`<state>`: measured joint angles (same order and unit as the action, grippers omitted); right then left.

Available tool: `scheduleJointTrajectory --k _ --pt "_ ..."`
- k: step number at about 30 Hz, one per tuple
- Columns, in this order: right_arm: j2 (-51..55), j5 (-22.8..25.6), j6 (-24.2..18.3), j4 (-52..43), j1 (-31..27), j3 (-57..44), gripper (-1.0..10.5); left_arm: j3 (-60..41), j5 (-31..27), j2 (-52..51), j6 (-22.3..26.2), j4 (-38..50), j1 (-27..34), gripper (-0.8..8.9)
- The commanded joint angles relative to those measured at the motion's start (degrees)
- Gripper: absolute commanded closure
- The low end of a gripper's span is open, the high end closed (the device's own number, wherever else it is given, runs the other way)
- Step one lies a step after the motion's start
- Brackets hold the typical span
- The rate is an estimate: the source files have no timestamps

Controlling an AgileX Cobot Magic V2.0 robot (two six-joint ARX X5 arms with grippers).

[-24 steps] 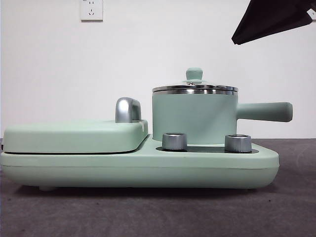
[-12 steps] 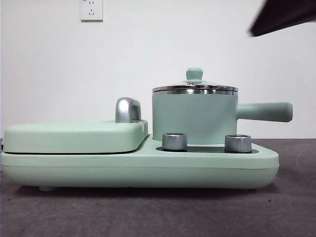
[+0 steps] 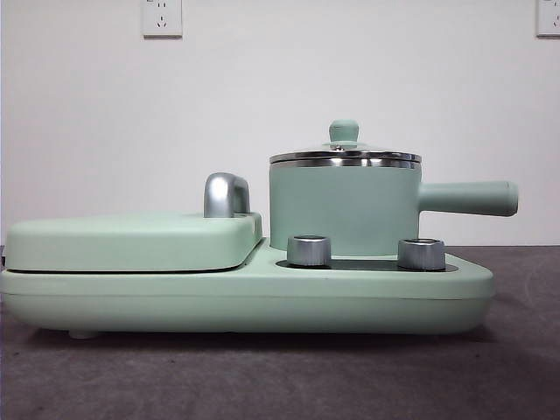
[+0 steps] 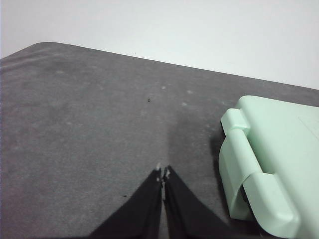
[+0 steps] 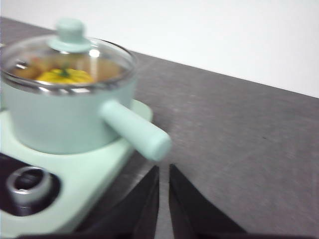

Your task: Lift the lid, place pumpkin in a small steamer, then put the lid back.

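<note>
Pumpkin (image 5: 65,75) sits inside the steamer (image 3: 343,210), seen yellow through the glass in the right wrist view. Lid (image 3: 345,154) is on the steamer, steel rim seated on the pot's rim, knob up. Steamer stands on the right side of the mint-green cooker base (image 3: 245,302), handle (image 3: 468,198) pointing right, two steel dials (image 3: 309,250) just in front of it. Flat cover (image 3: 131,241) lies closed on the base's left half.

Right gripper (image 5: 163,172) hangs over bare table (image 5: 239,129) near the handle's end, touching nothing, jaws nearly pressed together (thin gap only). Left gripper (image 4: 162,174) is over the table beside the cover's hinged end, jaws pressed together, empty. Neither arm shows in the front view.
</note>
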<state>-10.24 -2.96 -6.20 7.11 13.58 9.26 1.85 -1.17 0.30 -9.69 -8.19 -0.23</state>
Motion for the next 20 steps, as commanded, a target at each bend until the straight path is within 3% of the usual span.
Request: scheduleJointTrajectory --k 1,6,20 --pt "3.96 0.74 -0.48 -3.06 -2.43 -3.3 9.2 -1.11 0.11 -0.02 -0.04 0.44 0.11 8.07" --pt "10.03 2.16 -0.2 -4.61 -5.27 -7.85 9.2 -1.11 0.11 -0.02 -0.04 0.44 0.11 8.07" --pt "10.03 2.97 0.15 -4.94 -7.82 -8.57 9.2 -1.11 0.11 -0.02 -0.04 0.44 0.11 8.07"
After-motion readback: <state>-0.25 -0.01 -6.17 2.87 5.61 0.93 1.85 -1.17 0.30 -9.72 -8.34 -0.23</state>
